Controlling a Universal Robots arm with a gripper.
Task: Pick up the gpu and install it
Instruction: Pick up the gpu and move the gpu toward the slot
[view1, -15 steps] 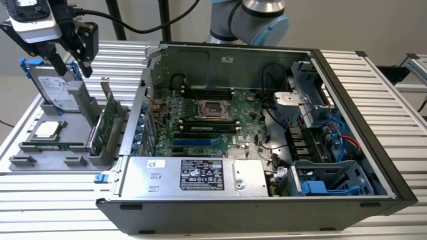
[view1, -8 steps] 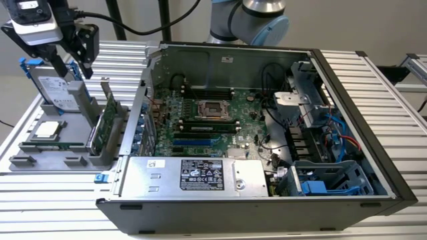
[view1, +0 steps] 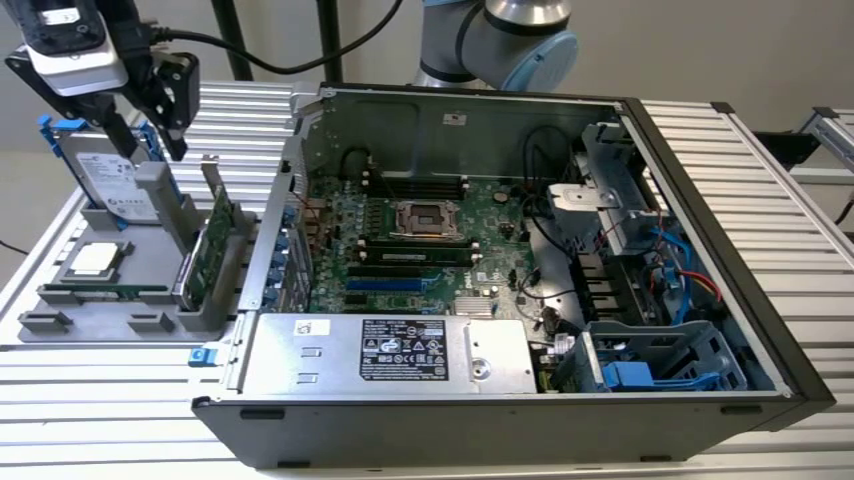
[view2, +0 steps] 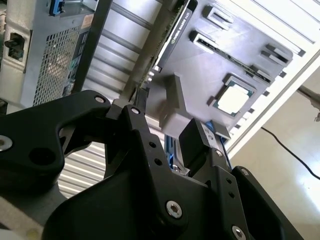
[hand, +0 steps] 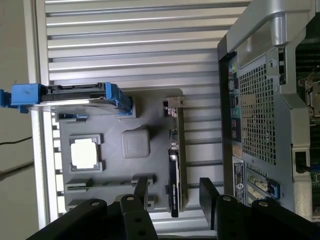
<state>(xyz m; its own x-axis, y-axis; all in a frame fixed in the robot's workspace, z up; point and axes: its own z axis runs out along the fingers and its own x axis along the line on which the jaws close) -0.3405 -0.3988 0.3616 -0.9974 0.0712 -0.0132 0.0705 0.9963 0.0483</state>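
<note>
One black hinged gripper (hand: 175, 182): fingers spread, empty | flat green gpu (hand: 175, 155), black boxy cooler: on edge in matte grey tray (hand: 115, 170), long axis running away in the exterior view, silver bracket at far end.

Pretty clearly a robotics lab or test bench, not anyone's home. An open computer case (view1: 507, 435) lies on a slatted aluminium surface (view1: 107, 400). A grey parts jig (view1: 100, 300) at its 9 o'clock holds loose hardware like the gpu (view1: 218, 235) upright in slots. The robot arm's base (view1: 514, 40) sits at 12 o'clock, with a black cable (view1: 294, 68) hanging in front of a plain wall.
</note>
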